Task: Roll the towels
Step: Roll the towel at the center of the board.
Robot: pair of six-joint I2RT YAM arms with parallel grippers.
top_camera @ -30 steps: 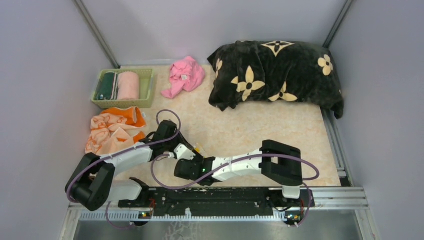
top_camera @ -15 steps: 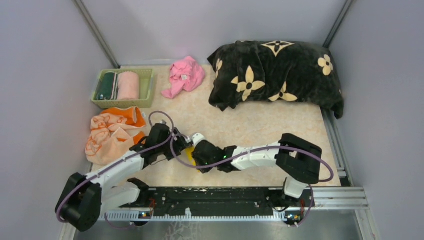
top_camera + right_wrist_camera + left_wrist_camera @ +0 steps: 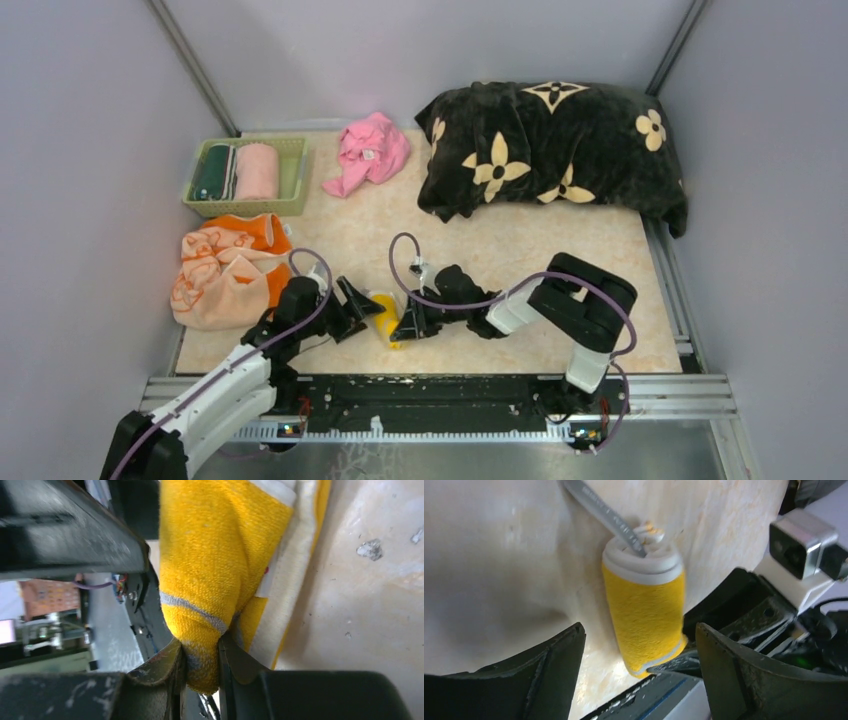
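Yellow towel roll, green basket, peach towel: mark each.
yellow towel roll [image 3: 644,610]: left wrist view, mid side of roll.
green basket [image 3: 243,208]: top view, near wall.
peach towel [image 3: 215,282]: top view, centre of heap.

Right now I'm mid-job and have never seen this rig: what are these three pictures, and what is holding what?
The machine is a left arm and a right arm, bolted at the near edge of the table. The overhead picture looks down from behind them; the other two come from cameras on each wrist. The right gripper is shut on one end of the yellow rolled towel. The left gripper is open, facing that roll, not gripping it. On the table also lie a crumpled peach towel, a pink cloth, a black flowered blanket and a green basket with two rolled cloths inside.
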